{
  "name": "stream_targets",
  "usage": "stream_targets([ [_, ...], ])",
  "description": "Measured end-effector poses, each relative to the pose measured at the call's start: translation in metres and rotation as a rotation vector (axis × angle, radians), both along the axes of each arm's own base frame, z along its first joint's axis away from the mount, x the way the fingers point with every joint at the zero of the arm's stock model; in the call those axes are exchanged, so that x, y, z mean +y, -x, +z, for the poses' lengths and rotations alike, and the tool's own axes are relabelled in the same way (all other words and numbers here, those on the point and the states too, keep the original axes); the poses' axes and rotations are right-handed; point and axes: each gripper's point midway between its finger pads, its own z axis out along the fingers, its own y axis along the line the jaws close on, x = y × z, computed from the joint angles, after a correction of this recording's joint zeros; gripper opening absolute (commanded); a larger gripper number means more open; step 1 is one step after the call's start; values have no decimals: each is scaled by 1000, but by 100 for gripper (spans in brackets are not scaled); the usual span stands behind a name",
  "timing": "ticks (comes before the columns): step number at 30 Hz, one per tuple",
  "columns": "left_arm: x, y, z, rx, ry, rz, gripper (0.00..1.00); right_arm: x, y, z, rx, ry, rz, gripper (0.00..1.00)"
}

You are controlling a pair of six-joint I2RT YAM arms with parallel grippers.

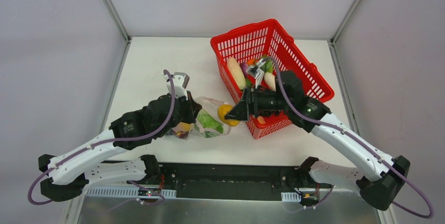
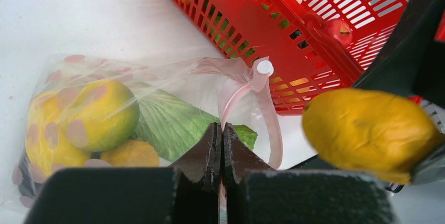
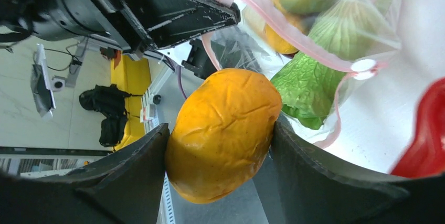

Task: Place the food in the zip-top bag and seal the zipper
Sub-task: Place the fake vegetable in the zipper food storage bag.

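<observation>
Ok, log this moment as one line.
left tool: shut on zip-top bag | right tool: gripping orange fruit near bag mouth | red basket: holds food

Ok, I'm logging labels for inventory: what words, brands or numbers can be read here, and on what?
None can be read.
The bag bears only pink dots, no lettering; the basket and the yellow fruit show no print.
Anything on the boards at the arm bases is too small to read.

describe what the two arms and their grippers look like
Both arms match: the left arm and right arm have white lower links, black joints and black bases, and a thin purple cable loops along each. The left gripper and right gripper have two black wedge-shaped fingers with a rough matte surface.
</observation>
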Motion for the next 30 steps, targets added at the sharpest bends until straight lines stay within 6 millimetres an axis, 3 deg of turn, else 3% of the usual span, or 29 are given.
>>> stream_targets([
  [7, -2, 1, 2, 1, 6, -8, 0, 28, 5, -29, 6, 85, 0, 38],
  [15, -6, 4, 2, 12, 14, -37, 0, 37, -16, -39, -14, 110, -86, 39],
  [19, -9, 6, 3, 17, 21, -52, 0, 52, -29, -57, 33, 132, -111, 40],
  [23, -12, 7, 4, 18, 30, -64, 0, 65, -37, -64, 50, 128, -166, 43],
  [30, -14, 7, 8, 12, 45, -70, 0, 75, -46, -62, -1, 119, -260, 58],
])
